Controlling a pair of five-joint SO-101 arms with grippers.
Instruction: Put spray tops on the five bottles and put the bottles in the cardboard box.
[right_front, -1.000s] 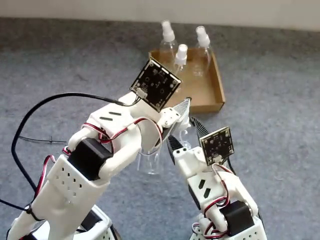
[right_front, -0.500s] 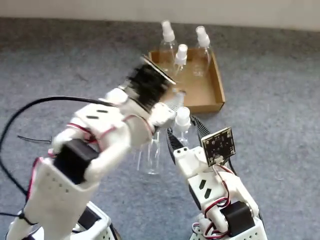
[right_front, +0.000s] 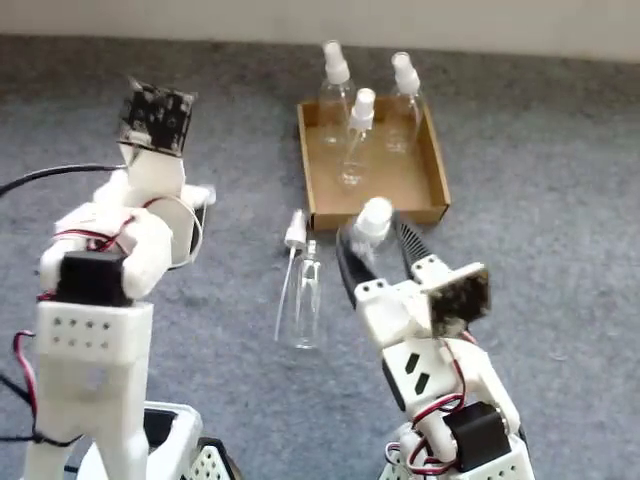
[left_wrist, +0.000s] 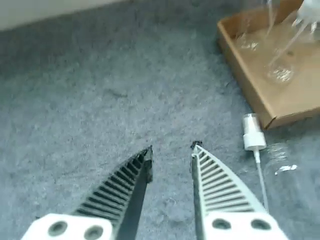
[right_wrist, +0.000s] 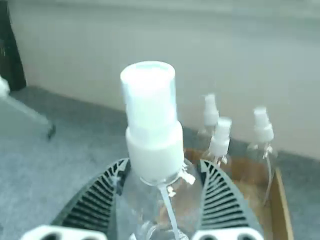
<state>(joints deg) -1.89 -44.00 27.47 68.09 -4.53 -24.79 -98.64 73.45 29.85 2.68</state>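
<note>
The right gripper (right_front: 372, 235) clamps 1 capped bottle (right_front: 376, 214) beside the cardboard box (right_front: 440, 182), whose wall it may hit if carried low, while the left gripper (left_wrist: 171, 149) is partly open, empty.

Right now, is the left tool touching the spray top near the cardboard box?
Apart. The left wrist view shows a strip of bare carpet between the open left tool and the spray top.

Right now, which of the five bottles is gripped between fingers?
The capped bottle in the right gripper; three others stand in the cardboard box, the fifth sits free on the carpet.
</note>
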